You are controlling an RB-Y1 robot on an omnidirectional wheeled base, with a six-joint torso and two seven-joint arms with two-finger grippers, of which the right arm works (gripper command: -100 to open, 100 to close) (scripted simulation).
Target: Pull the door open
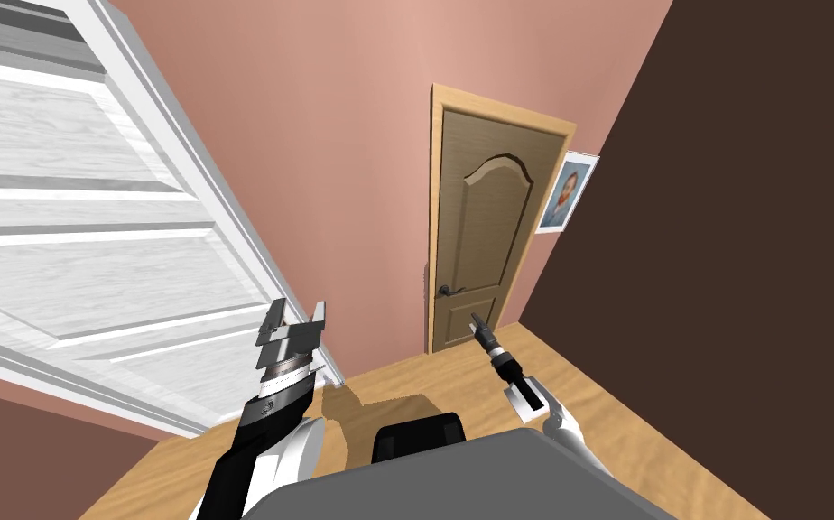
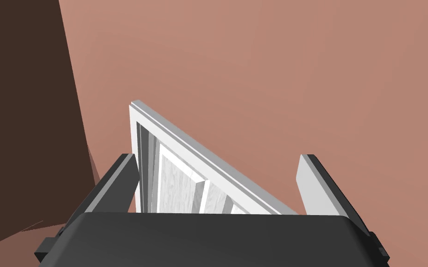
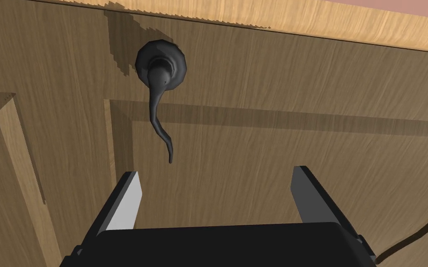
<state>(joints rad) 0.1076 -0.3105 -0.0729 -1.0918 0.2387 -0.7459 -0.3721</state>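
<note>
We are facing the brown door (image 1: 483, 244), which is sitting shut in its paler wood frame (image 1: 503, 104) on the pink wall (image 1: 334, 135) ahead. It is showing one tall arched panel and a plain grain, with no gap at the edges that we can make out. To our left a white panelled door (image 1: 90, 226) is leaning wide across the view. The left gripper (image 1: 299, 311) is hanging beside it with its blades spread apart and nothing between them, well away from the work.

The right gripper (image 1: 476, 322) is the one nearer the handle, reaching out low toward the door's latch side. In its wrist view, its two blades are standing apart and empty.

The lever handle (image 3: 160, 102) is lying ahead of the gripper (image 3: 215, 185), not between the blades but off toward the paler one. Its tapered tip is ending just short of that blade's tip. The lever's long axis is running from its round rosette (image 3: 160, 66) back toward the gripper, roughly in line with the blades, so closing would be squeezing it across its width.

We are judging that the hand needs to shift sideways toward the lever and push forward. How far off the door face it is hovering is hard to read from these angles. The handle is dark, slim and curved, thinning to a point.
</note>
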